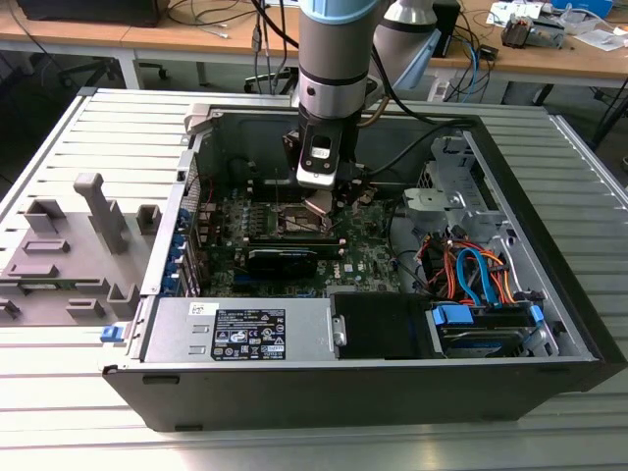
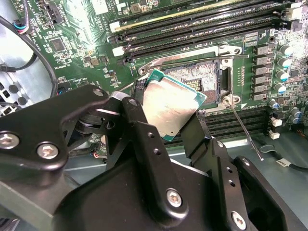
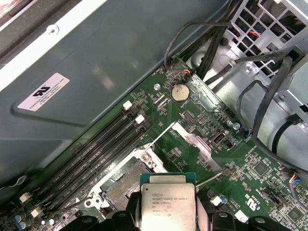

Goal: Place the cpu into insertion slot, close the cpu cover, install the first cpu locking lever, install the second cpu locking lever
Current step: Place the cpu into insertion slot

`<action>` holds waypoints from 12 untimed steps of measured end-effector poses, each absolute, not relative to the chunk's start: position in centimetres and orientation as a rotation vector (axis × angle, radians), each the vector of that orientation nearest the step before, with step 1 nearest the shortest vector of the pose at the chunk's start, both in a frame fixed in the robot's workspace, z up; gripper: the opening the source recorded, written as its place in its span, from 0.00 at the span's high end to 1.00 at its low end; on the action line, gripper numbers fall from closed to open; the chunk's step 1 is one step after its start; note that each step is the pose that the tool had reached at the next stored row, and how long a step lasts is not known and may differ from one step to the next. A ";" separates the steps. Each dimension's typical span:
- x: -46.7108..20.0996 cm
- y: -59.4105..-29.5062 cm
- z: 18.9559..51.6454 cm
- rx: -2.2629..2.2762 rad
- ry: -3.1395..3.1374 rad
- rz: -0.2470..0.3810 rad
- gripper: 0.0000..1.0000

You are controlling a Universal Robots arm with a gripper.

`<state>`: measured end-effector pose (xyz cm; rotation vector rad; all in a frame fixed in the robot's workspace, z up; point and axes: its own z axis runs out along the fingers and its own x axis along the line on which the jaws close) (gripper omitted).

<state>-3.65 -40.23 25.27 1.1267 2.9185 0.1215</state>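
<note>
Currently, tool (image 2: 162,115): black fingers clamped on the cpu, one on each of two opposite edges. In the exterior view it hangs down inside the case (image 1: 320,201).
cpu (image 2: 171,103): held in the tool with its silver top showing and a green edge round it. It is tilted, low over one corner of the slot. I cannot tell whether it touches. In the first wrist view it sits between the finger ends (image 3: 167,204).
slot (image 2: 199,77): uncovered, its pin field bare inside the silver rim. The first wrist view has it just beyond the cpu (image 3: 126,182).
cover (image 3: 195,144): swung back off the slot, lying beside it over the board.
lever (image 2: 245,132): thin metal rod, sticking out free from the slot's rim.
board (image 2: 72,43): green, with long memory slots (image 2: 202,24) running beside the slot.
arm (image 1: 339,59): upright, reaching straight down into the case.
case (image 1: 579,324): black, lying open on the slatted metal table (image 1: 59,412).
fixture (image 1: 69,255): grey moulded block on the table, at the exterior view's left, beside the case.
</note>
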 end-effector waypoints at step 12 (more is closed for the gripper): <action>-3.7 -40.2 25.3 1.142 2.912 0.121 0.45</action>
